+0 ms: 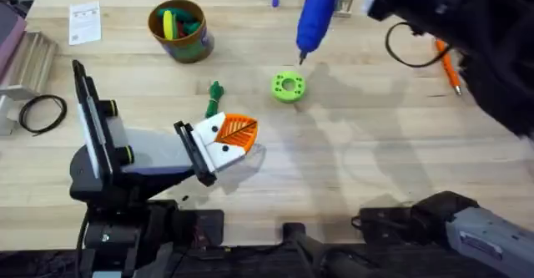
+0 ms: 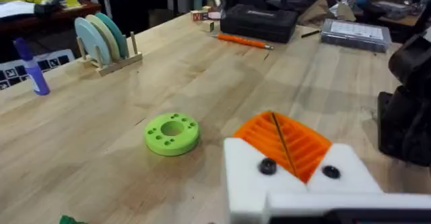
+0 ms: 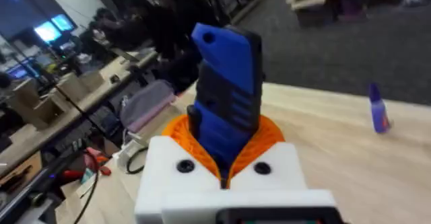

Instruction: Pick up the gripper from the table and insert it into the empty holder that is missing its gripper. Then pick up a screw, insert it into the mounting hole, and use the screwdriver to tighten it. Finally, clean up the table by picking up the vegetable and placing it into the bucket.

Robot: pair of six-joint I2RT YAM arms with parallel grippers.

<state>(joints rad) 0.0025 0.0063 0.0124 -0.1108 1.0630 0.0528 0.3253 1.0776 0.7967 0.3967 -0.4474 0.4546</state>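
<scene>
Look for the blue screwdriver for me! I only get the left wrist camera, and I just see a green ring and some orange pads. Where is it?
Observer: The right gripper is holding the screwdriver, with its jaws shut on the blue body.
Operator: Is it close to my green ring?
Observer: Yes. In the overhead view its metal bit points down just beyond the green ring. I cannot tell whether it touches anything.
Operator: And where's the bucket?
Observer: The bucket stands at the far left of the table, with colourful things inside it.
</scene>
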